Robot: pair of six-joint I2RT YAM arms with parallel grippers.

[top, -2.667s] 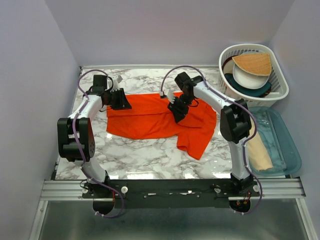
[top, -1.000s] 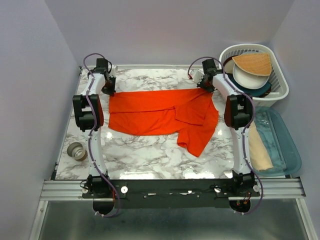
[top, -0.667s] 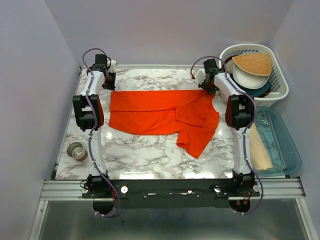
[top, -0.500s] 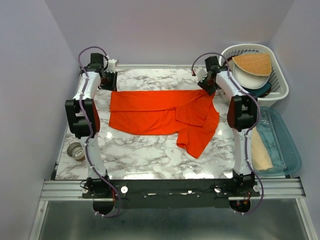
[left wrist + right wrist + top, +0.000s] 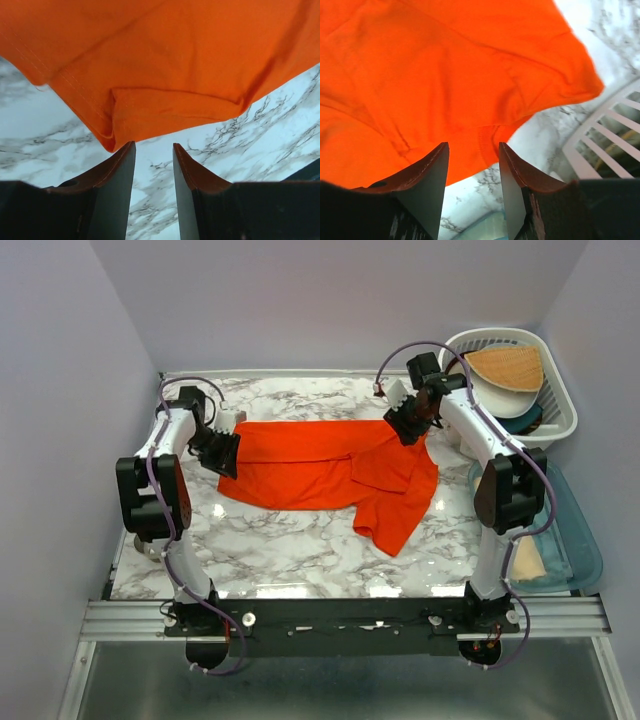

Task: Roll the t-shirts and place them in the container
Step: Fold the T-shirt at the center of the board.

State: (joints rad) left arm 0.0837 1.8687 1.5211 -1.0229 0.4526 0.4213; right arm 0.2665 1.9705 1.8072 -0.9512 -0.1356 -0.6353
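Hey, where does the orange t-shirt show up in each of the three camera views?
Top external: the orange t-shirt lies spread across the middle of the picture.
Left wrist: the orange t-shirt fills the upper half.
Right wrist: the orange t-shirt fills the upper left.
Shared landmark: the white marble tabletop under it.

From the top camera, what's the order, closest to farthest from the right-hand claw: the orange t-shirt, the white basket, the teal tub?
1. t-shirt: directly beneath the right gripper, at the shirt's far right corner.
2. white basket: just to the gripper's right, in the table's far corner.
3. teal tub: along the right edge, closer to the arm bases.
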